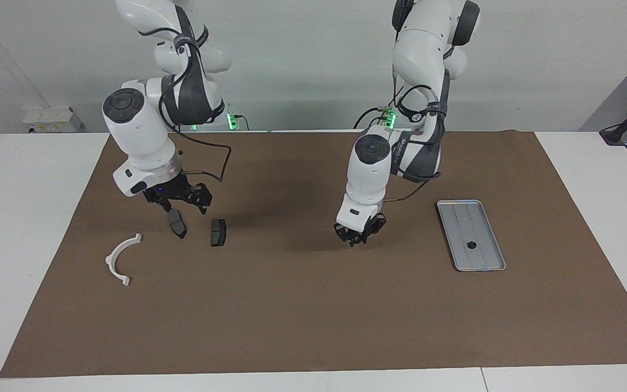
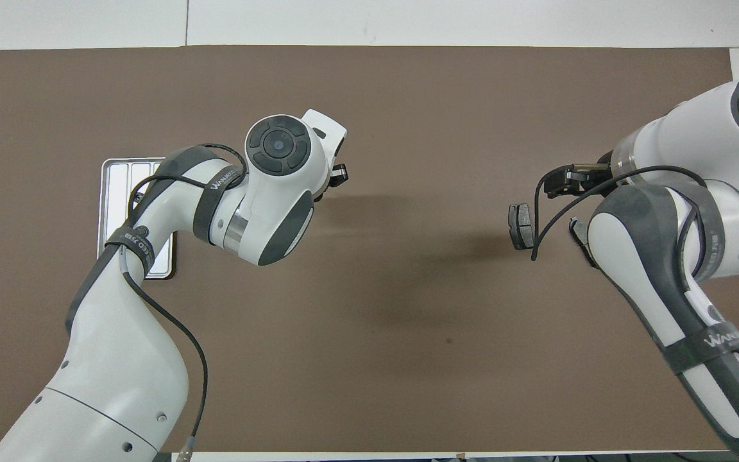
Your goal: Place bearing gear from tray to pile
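The left gripper [image 1: 358, 238] is held low over bare brown mat [image 1: 302, 305], about midway along the table, between the tray [image 1: 485, 261] and the pile. Its fingertips are drawn together. Whether a small part is pinched between them cannot be told. From above, most of this gripper is hidden under the arm's own wrist.

The right gripper [image 1: 185, 206] is raised over the pile, toward the right arm's end of the table, with its fingers spread wide and nothing seen between them. Just under it lies one dark brake pad [image 1: 176, 224], and a second pad [image 1: 219, 232] lies just beside that one, apart from it. A white half-ring bracket [image 1: 121, 258] lies on the mat farther from the robots than the pads, near the mat's edge.

The tray is set flat on the mat toward the left arm's end, well apart from the pile. A small dark round gear [image 1: 471, 245] is seen resting on the tray, near its middle.
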Controlling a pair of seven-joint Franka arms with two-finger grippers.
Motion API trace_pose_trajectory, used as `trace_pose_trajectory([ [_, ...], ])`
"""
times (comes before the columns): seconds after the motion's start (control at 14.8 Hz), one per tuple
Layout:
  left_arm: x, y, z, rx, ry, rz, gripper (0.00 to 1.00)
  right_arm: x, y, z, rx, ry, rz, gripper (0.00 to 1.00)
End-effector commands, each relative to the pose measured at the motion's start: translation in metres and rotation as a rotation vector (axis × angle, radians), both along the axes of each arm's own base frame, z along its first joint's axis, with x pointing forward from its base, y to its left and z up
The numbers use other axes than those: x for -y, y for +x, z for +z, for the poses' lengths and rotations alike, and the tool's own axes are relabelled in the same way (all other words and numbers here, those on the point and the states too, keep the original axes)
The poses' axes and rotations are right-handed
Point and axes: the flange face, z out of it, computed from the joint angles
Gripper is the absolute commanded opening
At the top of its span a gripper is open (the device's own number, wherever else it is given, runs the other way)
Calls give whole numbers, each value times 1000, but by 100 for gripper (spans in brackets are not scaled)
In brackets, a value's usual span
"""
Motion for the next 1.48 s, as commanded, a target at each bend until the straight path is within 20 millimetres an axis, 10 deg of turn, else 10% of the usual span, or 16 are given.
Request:
trace_pose_trajectory([
  [0.0,-4,-7,-11,21,5,7,0,-7,1,0,10,5,-9,100],
  [0.61,3,-32,-43,20,-3,18,0,-46,-1,-8,11,8,-122,100],
  [0.67,3,-32,-42,21,-4,17,18,-52,-1,-10,8,7,-122,100],
  [0.74,2,-31,-42,22,-3,16,97,-57,-2,-12,5,7,-115,100],
  [0.94,-14,-10,-11,3,29,18,100,-57,-3,-12,1,5,-111,100],
  [1.21,-159,44,98,14,47,-95,100,-65,-5,-13,-9,0,-110,100],
  [1.42,-269,68,121,13,66,-124,100,-103,-14,-10,-11,-1,-186,100],
])
